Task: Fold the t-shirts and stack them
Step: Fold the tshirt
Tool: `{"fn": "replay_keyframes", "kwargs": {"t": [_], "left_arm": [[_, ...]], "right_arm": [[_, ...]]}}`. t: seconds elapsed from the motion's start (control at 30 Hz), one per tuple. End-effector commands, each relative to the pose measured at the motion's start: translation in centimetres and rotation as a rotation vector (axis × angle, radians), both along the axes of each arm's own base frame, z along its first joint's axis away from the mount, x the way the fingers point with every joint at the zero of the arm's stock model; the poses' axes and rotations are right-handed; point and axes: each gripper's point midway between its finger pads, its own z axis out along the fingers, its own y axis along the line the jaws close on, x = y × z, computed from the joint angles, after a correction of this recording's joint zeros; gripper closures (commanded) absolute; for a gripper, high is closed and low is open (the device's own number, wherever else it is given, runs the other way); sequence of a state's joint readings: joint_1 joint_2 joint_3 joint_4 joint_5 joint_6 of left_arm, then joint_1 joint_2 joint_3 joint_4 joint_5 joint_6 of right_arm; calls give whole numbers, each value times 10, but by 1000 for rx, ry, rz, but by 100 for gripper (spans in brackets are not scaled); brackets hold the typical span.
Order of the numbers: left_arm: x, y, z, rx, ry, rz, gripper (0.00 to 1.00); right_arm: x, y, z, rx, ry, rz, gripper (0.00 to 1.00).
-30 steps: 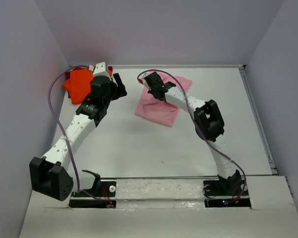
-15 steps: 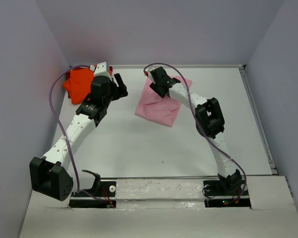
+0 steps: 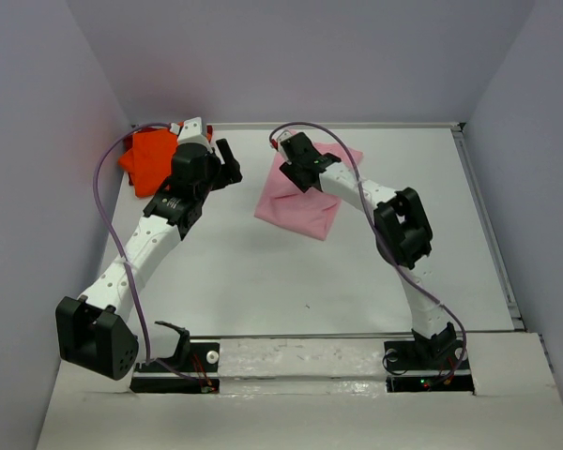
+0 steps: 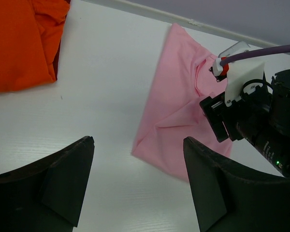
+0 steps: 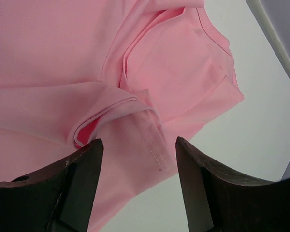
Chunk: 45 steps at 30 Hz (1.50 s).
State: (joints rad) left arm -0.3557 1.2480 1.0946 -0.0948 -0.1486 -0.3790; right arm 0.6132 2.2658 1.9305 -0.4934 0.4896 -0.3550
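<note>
A: Where are the shirts?
B: The pink shirt point(image 3: 300, 208) lies under the right gripper point(image 5: 137, 142), and the orange shirt point(image 3: 148, 155) is in the far left corner
A: Is one held?
B: No, the left gripper point(image 4: 138, 140) stands wide open and the right gripper partly open, both empty

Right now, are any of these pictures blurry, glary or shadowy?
Top view: soft, even light, all sharp, only faint shadows on the table. Left wrist view: pink t-shirt crisp, left gripper's fingers dark, slightly soft. Right wrist view: stitching sharp, right gripper's fingers nearly black, no glare.
</note>
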Motion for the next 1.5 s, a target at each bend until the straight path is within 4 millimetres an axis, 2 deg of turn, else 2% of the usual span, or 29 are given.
{"fn": "replay_keyframes", "kwargs": {"t": [0.0, 0.47, 0.83, 1.07, 1.2, 1.23, 1.27, 1.3, 1.33, 1.37, 1.47], "left_arm": [[5, 0, 11, -9, -39, 0, 16], [4, -5, 12, -13, -46, -17, 17], [3, -11, 10, -22, -40, -38, 17], [3, -14, 8, -25, -36, -47, 17], [4, -13, 7, -19, -36, -46, 17], [4, -13, 8, -21, -37, -46, 17], [4, -13, 8, -20, -37, -46, 17], [3, -13, 8, -21, -37, -46, 17], [3, -14, 9, -22, -38, -47, 17], [4, -14, 9, -22, -39, -47, 17], [4, -15, 9, -25, -37, -51, 17]], "right_arm": [[12, 14, 17, 58, -68, -4, 33], [31, 31, 2, 64, -69, 18, 33], [54, 49, 22, 104, -127, 36, 33], [60, 56, 24, 152, -146, 21, 33], [51, 55, 31, 183, -132, 21, 34], [46, 54, 50, 207, -147, 25, 34], [37, 51, 41, 206, -113, 23, 34], [35, 52, 56, 228, -127, 36, 34], [26, 52, 46, 238, -87, 47, 35], [21, 51, 58, 259, -92, 52, 35], [11, 54, 45, 260, -56, 57, 37]]}}
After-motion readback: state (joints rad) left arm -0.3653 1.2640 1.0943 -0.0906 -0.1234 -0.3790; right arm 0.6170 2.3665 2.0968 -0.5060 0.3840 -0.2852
